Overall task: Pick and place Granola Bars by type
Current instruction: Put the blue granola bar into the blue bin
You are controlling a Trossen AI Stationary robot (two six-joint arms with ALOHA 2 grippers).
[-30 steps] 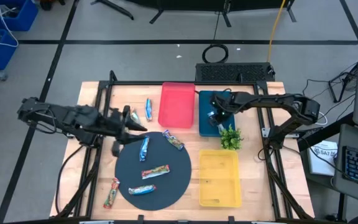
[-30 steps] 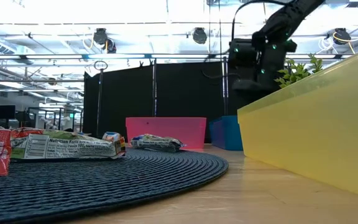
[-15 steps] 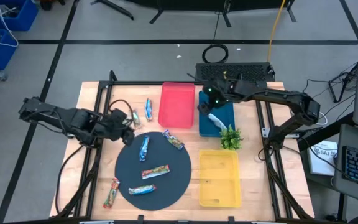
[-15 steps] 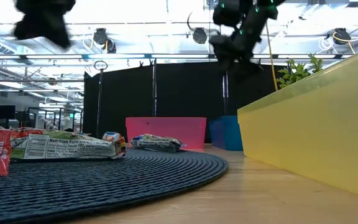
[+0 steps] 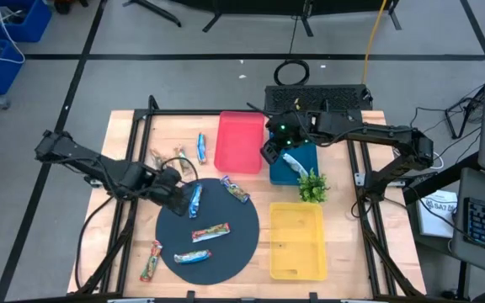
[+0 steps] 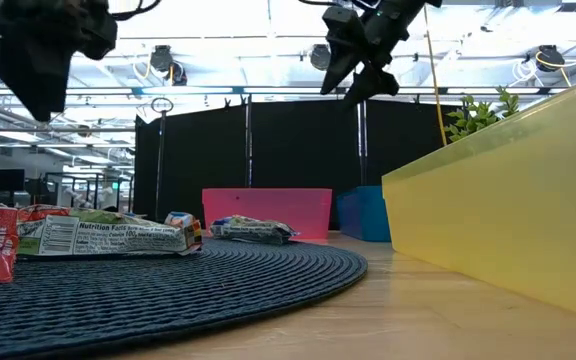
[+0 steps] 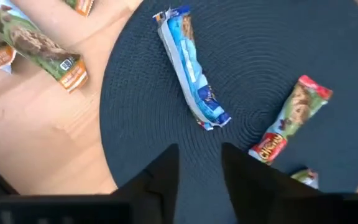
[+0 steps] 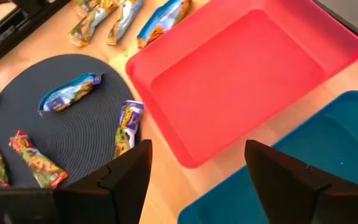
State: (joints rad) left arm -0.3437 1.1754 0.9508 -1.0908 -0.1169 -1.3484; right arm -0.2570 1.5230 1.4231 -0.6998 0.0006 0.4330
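One blue bar (image 7: 192, 68) lies on dark mat (image 7: 278, 50) just ahead of left jaws (image 7: 199, 163), parted, empty. Step: approach to pick. Next: lower, straddle bar, close. Right jaws (image 8: 194, 163) spread, empty, over red tray (image 8: 241, 68) and teal tray (image 8: 328, 149).

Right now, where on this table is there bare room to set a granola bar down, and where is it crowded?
The red tray and yellow tray look bare. The blue tray holds one bar under the right gripper. The mat's right side is free. Crowded: the mat's top edge, where the left gripper hovers beside a blue bar, and the wood left of the red tray.
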